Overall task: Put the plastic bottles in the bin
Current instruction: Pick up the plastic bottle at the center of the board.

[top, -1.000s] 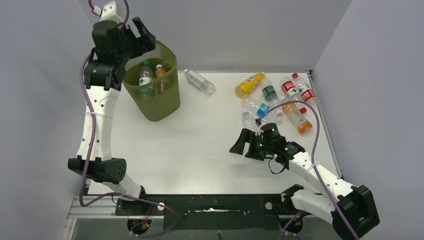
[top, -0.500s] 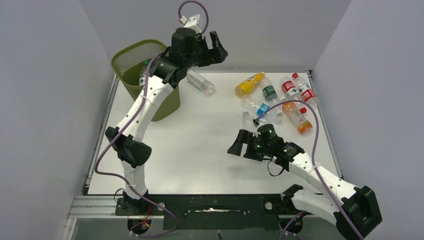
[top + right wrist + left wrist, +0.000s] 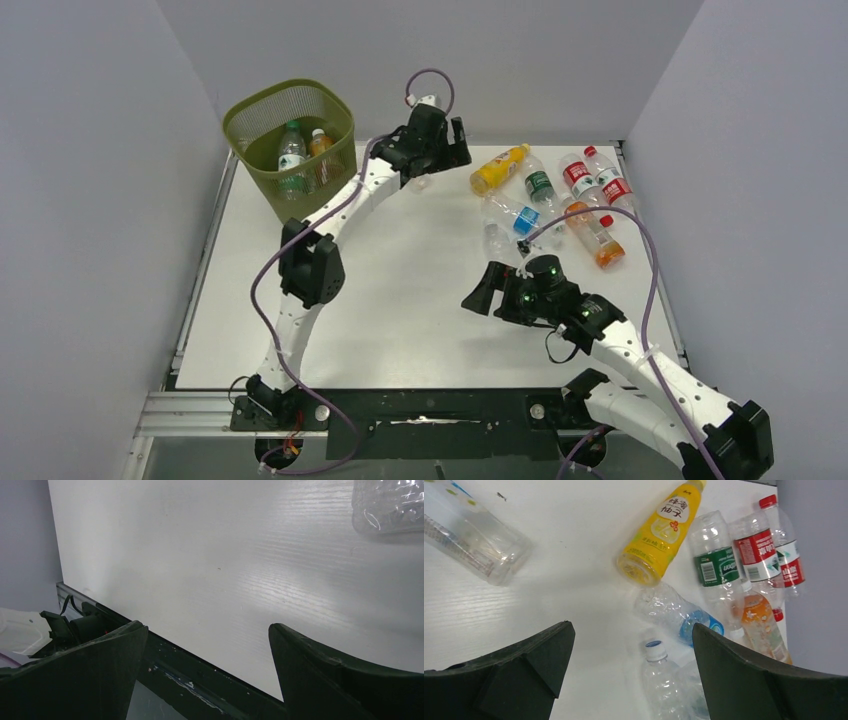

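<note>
The olive mesh bin (image 3: 243,106) stands at the back left with two plastic bottles (image 3: 292,148) inside. My left gripper (image 3: 452,142) hovers open at the back middle, empty. In its wrist view the left gripper (image 3: 633,627) looks down on a yellow bottle (image 3: 661,535), a green-labelled one (image 3: 716,562), red-labelled ones (image 3: 751,550), an orange one (image 3: 759,625), a crushed blue-labelled one (image 3: 674,612) and a clear white-capped one (image 3: 664,680). A clear bottle (image 3: 471,540) lies apart to the left. My right gripper (image 3: 486,292) stands open and empty near the table's middle.
The bottle pile (image 3: 560,200) fills the back right corner beside the grey side wall. In the right wrist view a clear bottle's end (image 3: 387,505) shows at the top right, and the table's dark front rail (image 3: 200,670) runs under the right gripper (image 3: 207,627).
My left arm has swung from over the bin rightward and down to the back middle, close to the bottle pile. The right arm has barely shifted.
</note>
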